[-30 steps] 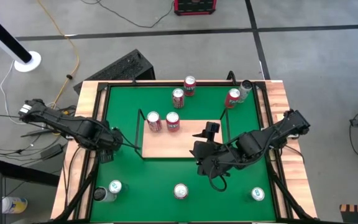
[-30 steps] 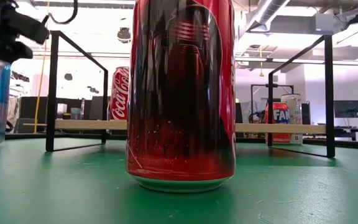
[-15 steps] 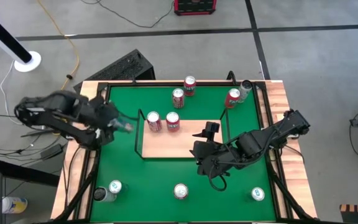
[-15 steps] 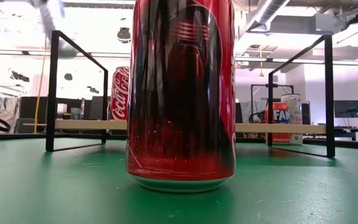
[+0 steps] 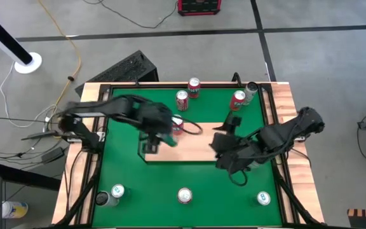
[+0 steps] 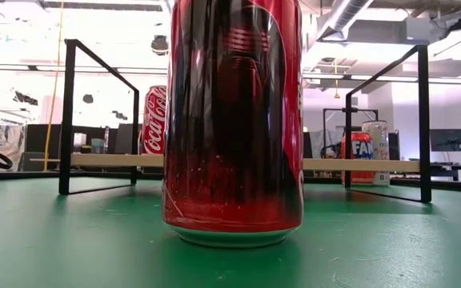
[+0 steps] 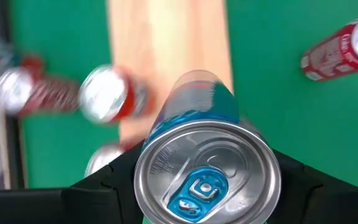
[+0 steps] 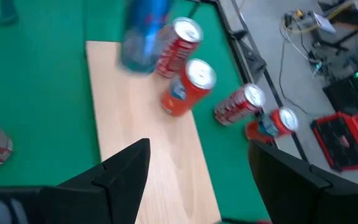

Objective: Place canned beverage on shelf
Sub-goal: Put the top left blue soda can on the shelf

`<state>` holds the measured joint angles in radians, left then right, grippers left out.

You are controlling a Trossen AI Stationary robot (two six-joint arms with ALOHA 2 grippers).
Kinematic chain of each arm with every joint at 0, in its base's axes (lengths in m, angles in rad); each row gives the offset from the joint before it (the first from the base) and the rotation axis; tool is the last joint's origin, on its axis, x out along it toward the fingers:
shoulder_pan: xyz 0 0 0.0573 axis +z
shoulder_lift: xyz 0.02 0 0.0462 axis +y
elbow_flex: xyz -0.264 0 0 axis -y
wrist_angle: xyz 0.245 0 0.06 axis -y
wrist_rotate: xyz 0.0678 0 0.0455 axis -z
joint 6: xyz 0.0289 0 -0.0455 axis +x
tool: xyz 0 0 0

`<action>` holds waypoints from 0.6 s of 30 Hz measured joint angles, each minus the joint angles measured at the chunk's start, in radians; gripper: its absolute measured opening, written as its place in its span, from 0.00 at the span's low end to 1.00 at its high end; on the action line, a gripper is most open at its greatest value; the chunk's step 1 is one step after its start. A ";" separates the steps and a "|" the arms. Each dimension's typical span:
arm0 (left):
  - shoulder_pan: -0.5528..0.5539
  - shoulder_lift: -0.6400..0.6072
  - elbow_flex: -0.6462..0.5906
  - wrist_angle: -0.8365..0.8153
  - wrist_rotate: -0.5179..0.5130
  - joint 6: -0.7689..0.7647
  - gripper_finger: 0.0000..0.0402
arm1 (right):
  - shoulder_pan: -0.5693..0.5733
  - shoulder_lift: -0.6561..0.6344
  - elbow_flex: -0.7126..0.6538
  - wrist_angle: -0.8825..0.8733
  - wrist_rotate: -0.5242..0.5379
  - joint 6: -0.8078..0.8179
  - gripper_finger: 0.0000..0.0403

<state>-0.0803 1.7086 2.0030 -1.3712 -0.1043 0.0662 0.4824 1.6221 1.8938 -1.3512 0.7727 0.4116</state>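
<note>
My left gripper (image 5: pixel 157 135) is shut on a blue can (image 7: pixel 199 99) with a silver top. It hangs over the left end of the shelf (image 5: pixel 189 145), a light-wood board with black wire rails. The right wrist view shows the blue can (image 8: pixel 143 34) blurred beside two red cans (image 8: pixel 188 87) standing on the board. My right gripper (image 5: pixel 226 135) hovers open above the shelf's right end with nothing between its fingers (image 8: pixel 126 171). In the low view neither gripper shows; the shelf (image 6: pixel 110 160) stands behind a big red can (image 6: pixel 232 120). My left gripper pinches the blue can's wall just under the top rim (image 7: pixel 151 140), one dark finger (image 7: pixel 107 183) on each side. The fingers come steeply from above. The can hangs about upright, top up, clear of the shelf.
Red cans (image 5: pixel 182 98) (image 5: pixel 194 86) (image 5: pixel 238 98) and a silvery one (image 5: pixel 251 89) stand on the green table behind the shelf. Along the near edge stand more cans (image 5: pixel 117 191) (image 5: pixel 184 195) (image 5: pixel 264 199). Wooden borders (image 5: pixel 88 108) frame the table.
My left gripper has lifted the blue can clear of the table near its left edge. It has swung up and toward the right to above the shelf's left end, rolling its wrist on the way. My right gripper has shifted a little toward the far right.
</note>
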 joint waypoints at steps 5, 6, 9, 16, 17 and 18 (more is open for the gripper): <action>0.006 0.131 0.011 0.108 0.065 0.132 0.54 | 0.002 -0.070 0.000 -0.067 0.001 0.085 0.74; 0.008 0.153 0.011 0.113 0.073 0.150 0.54 | 0.005 -0.078 0.000 -0.071 0.001 0.091 0.74; 0.017 0.209 0.011 0.105 0.083 0.178 0.54 | 0.016 -0.094 0.000 -0.082 0.001 0.092 0.74; 0.045 0.279 0.011 0.087 0.064 0.200 0.54 | 0.042 -0.114 0.000 -0.085 0.028 0.089 0.74; 0.046 0.286 0.011 0.088 0.064 0.203 0.54 | 0.045 -0.114 0.000 -0.086 0.038 0.088 0.74; 0.048 0.288 0.011 0.088 0.066 0.206 0.54 | 0.050 -0.114 0.000 -0.085 0.042 0.088 0.74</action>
<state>-0.0323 1.9968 2.0140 -1.2827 -0.0382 0.2723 0.5319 1.5085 1.8938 -1.4364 0.8149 0.5000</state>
